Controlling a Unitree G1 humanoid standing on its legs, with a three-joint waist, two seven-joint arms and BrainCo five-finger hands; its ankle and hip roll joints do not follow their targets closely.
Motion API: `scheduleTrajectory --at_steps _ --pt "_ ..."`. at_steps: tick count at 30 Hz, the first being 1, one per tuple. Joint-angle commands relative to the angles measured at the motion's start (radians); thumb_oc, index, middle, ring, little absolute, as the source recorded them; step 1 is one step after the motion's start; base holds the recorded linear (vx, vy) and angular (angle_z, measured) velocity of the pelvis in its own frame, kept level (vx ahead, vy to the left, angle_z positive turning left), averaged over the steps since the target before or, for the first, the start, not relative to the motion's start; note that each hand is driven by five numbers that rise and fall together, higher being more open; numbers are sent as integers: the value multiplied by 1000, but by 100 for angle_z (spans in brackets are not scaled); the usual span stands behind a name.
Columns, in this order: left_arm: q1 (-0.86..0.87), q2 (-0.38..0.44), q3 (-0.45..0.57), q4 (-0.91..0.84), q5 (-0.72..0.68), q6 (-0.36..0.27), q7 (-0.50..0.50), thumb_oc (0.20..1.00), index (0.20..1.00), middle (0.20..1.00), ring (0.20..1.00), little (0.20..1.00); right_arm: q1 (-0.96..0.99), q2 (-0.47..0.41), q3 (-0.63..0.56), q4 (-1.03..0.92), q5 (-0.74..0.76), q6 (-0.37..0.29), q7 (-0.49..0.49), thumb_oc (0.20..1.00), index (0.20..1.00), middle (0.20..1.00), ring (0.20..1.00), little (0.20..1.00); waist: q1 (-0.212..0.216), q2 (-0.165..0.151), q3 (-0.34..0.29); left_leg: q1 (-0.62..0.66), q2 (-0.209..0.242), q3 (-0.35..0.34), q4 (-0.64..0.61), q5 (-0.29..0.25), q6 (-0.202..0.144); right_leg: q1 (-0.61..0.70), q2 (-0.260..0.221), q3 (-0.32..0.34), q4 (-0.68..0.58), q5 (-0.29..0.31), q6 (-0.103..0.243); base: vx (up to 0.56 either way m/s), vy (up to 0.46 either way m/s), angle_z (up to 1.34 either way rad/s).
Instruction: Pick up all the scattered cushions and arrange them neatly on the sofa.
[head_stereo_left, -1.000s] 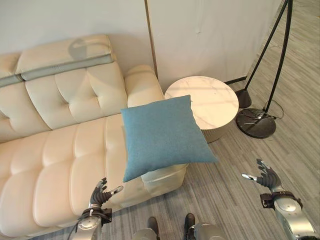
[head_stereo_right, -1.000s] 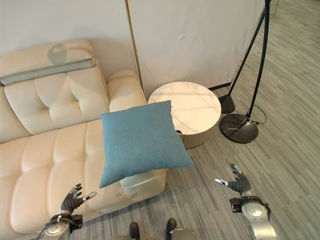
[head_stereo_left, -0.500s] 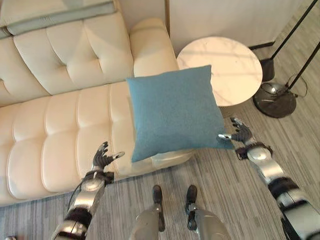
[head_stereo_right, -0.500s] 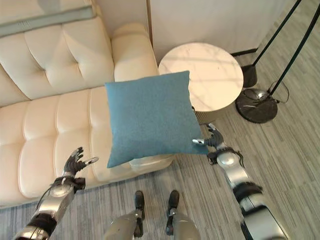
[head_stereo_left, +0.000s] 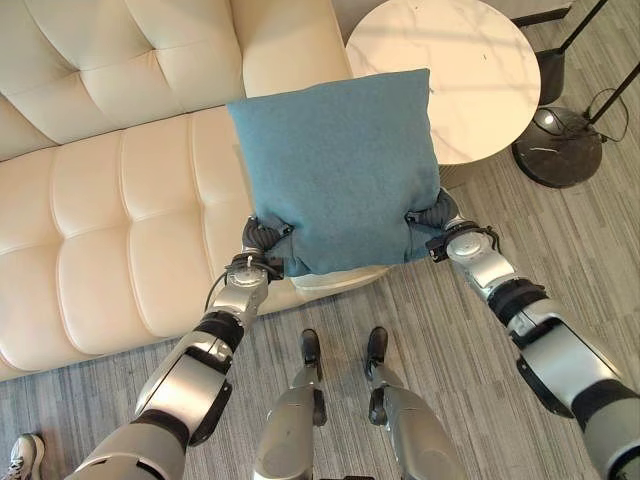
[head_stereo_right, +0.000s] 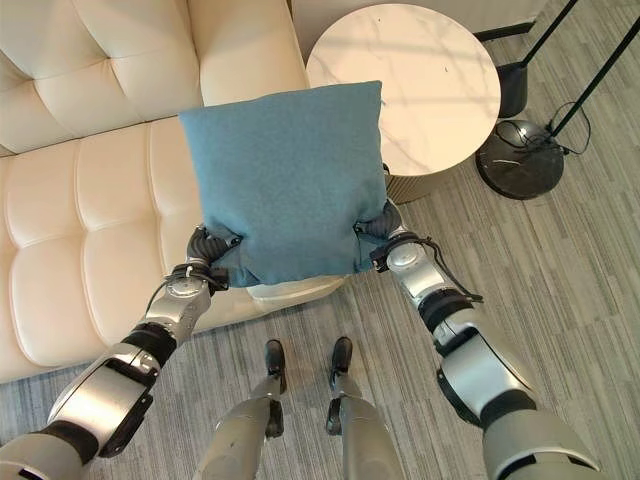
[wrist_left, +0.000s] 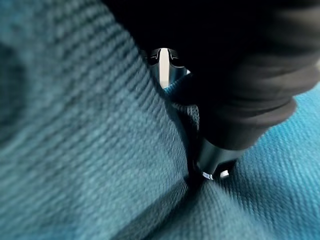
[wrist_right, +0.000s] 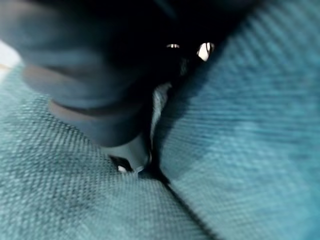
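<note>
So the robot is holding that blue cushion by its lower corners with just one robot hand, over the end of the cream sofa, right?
Not quite: it uses both. In the left eye view the left robot hand grips one lower corner of the blue cushion and the right robot hand grips the other. The rest holds: the cushion is over the end of the cream sofa.

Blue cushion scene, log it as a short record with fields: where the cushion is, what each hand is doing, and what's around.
cushion: blue cushion over the sofa's front right corner, lower edge pinched in at both sides
left hand: left hand gripping the lower left corner
right hand: right hand gripping the lower right corner
sofa: cream tufted sofa
nearby: round marble side table; floor lamp base
</note>
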Motion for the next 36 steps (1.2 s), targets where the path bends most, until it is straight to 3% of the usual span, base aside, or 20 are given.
scheduleTrajectory --at_steps 1,2,3,6,10,16,17,19,20,21,24,28,29,30,33,34,35,36 --pt "30 -70 -16 -217 14 -85 -61 200 200 200 200 200 69 131 10 -217 -36 -100 75 200 200 200 200 200 -1 -41 -76 -2 -17 -47 -34 -20 -47 37 -73 101 29 -103 153 42 35 -3" --pt "31 -70 -16 -217 14 -84 -61 200 200 200 200 200 69 131 10 -217 -36 -100 75 200 200 200 200 200 -1 -41 -77 -3 -17 -47 -34 -20 -47 36 -73 101 29 -103 153 105 78 -8" --pt "127 -53 16 -348 31 -90 -79 200 200 200 200 200 178 112 -32 -348 -59 -119 105 200 200 200 200 200 -7 -43 -96 31 -21 -39 -35 -37 -40 64 -77 101 26 -106 157 57 41 -8" --pt "251 -33 61 -485 54 -88 -105 200 200 200 200 200 299 88 -95 -503 -78 -142 143 200 200 200 200 200 -15 -44 -131 63 -25 -29 -38 -53 -34 91 -82 103 13 -103 162 126 80 -11" --pt "524 23 203 -732 125 -75 -164 200 200 200 200 200 547 45 -232 -804 -114 -191 229 200 200 200 200 200 -33 -51 -200 144 -30 -1 -23 -108 -18 155 -90 128 -7 -101 178 120 118 -16" --pt "697 49 342 -904 199 -94 -152 200 200 200 200 200 677 77 -321 -989 -95 -226 269 200 200 200 200 200 -38 -65 -211 192 -24 62 -13 -129 -1 139 -91 169 30 -56 221 -66 93 -51" --pt "701 50 362 -938 203 -104 -146 200 200 200 200 200 714 105 -341 -1023 -66 -244 271 200 200 200 200 200 -36 -65 -192 177 -13 61 -1 -117 3 124 -86 165 96 -61 226 -254 -20 -48" --pt "687 56 366 -948 219 -112 -139 200 200 200 200 200 751 113 -366 -1039 -46 -261 270 200 200 200 200 200 -37 -56 -176 152 -4 35 17 -100 7 135 -65 184 213 -117 214 -290 -21 -16" --pt "686 56 366 -948 219 -112 -139 200 200 200 200 200 751 113 -367 -1040 -46 -261 270 200 200 200 200 200 -36 -56 -180 145 -2 35 18 -97 6 128 -64 184 214 -114 213 -338 -94 33" --pt "680 64 363 -964 220 -119 -143 200 200 200 200 200 782 110 -389 -1039 -43 -270 266 200 200 200 200 200 -28 -46 -189 107 -2 -12 18 -63 4 164 -29 214 340 -164 195 -278 -104 45" --pt "686 57 356 -970 217 -117 -146 200 200 200 200 200 784 92 -402 -1026 -78 -266 253 200 200 200 200 200 -13 -46 -210 80 -11 -48 9 -33 -3 198 -7 230 375 -175 187 -177 -86 87" --pt "694 58 347 -996 201 -116 -173 200 200 200 200 200 755 76 -406 -1007 -68 -256 241 200 200 200 200 200 27 -30 -224 -2 -25 -96 -30 65 -54 290 54 233 180 -314 88 -275 -110 50" --pt "698 49 337 -1008 193 -113 -186 200 200 200 200 200 741 59 -416 -998 -72 -255 230 200 200 200 200 200 43 -13 -210 -43 -28 -115 -37 93 -77 285 77 226 129 -329 62 -304 -83 73" --pt "698 48 337 -1008 193 -112 -186 200 200 200 200 200 740 58 -416 -997 -72 -256 230 200 200 200 200 200 38 -10 -212 -48 -27 -120 -37 94 -78 283 79 221 127 -327 61 -520 -53 69" --pt "652 27 283 -987 183 -105 -196 200 200 200 200 200 701 18 -417 -956 -125 -242 183 200 200 200 200 200 15 -8 -189 -79 -41 -76 25 43 -69 239 50 147 90 -276 70 -307 27 71" --pt "644 27 273 -993 178 -105 -207 200 200 200 200 200 698 11 -417 -955 -134 -238 179 200 200 200 200 200 1 -18 -190 -64 -37 -54 82 -4 -54 225 28 117 79 -251 77 -396 50 105" --pt "632 25 258 -992 169 -112 -221 200 200 200 200 200 706 11 -415 -966 -126 -242 187 200 200 200 200 200 -24 -43 -191 -12 -33 -36 183 -118 -41 206 -15 72 66 -218 88 -280 33 119" --pt "631 25 258 -991 169 -112 -221 200 200 200 200 200 705 11 -415 -966 -126 -242 187 200 200 200 200 200 -25 -42 -191 -16 -32 -37 188 -118 -41 206 -14 70 63 -215 87 -210 20 107"
